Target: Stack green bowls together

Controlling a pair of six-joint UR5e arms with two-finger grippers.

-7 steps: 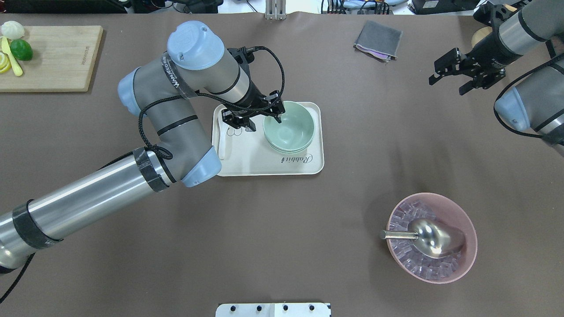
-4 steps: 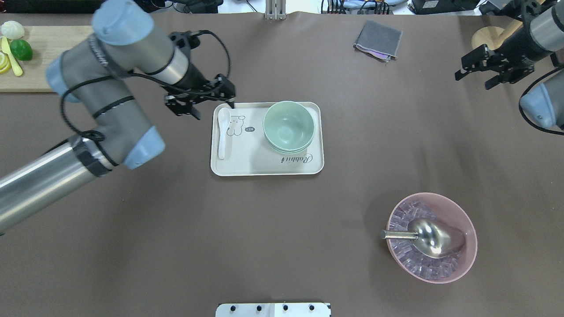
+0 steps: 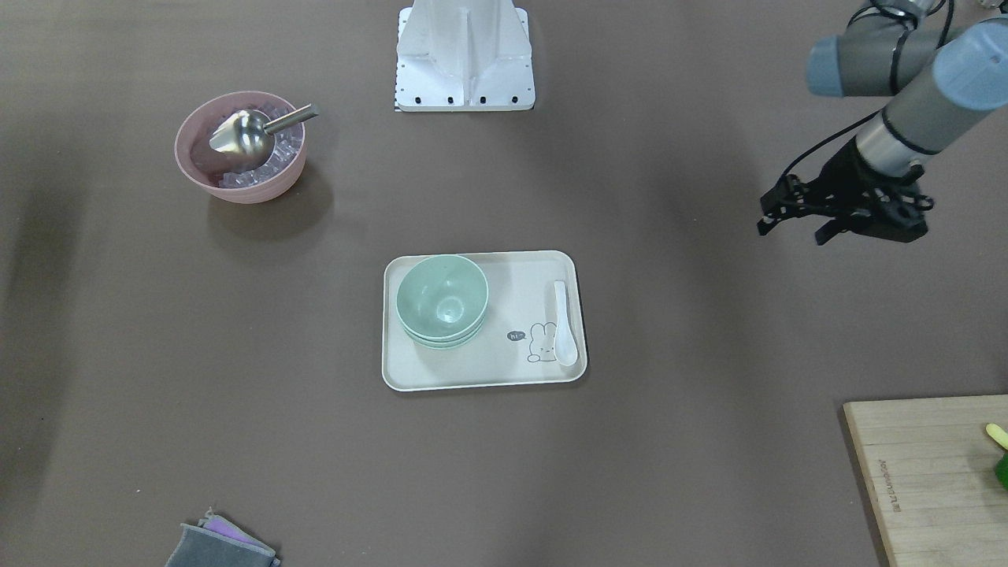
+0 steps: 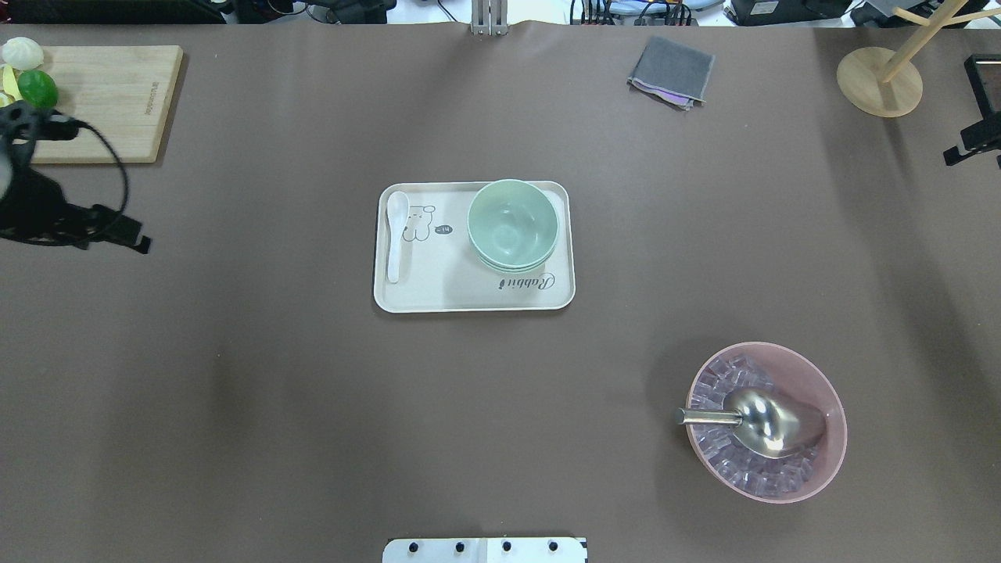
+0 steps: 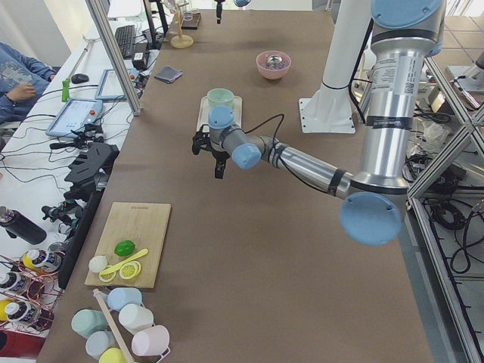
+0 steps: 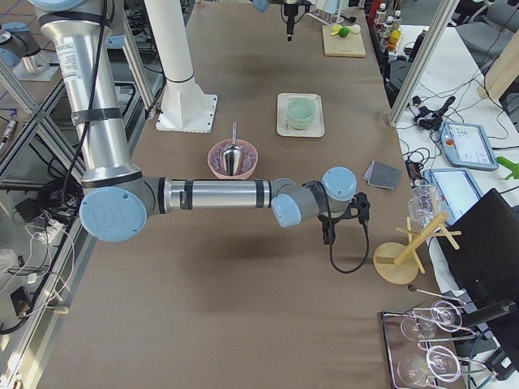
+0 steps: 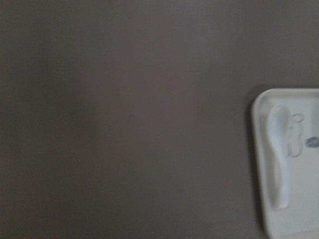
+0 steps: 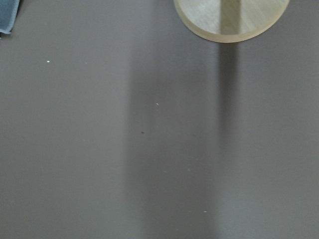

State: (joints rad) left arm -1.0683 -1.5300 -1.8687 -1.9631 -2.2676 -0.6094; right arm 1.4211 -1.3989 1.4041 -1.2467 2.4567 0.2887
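Observation:
The green bowls [image 4: 512, 225] sit nested in one stack at the back right of the cream tray [image 4: 438, 291]; they also show in the front view [image 3: 441, 301]. My left gripper [image 3: 791, 230] is open and empty, hanging over bare table far to the left of the tray, at the left edge of the overhead view [image 4: 117, 231]. My right gripper [image 4: 974, 142] is at the right edge of the overhead view, far from the tray; one finger stands out alone there, so it looks open and empty.
A white spoon [image 4: 395, 234] lies on the tray's left side. A pink bowl [image 4: 821, 469] with ice and a metal scoop stands front right. A cutting board [image 4: 94, 102] with fruit is back left, a grey cloth [image 4: 671, 70] and a wooden stand base [image 4: 880, 70] at the back.
My left gripper drew away from the bowls' rim and swung far left, off the tray. My right arm pulled back to the right edge. The bowls stayed put.

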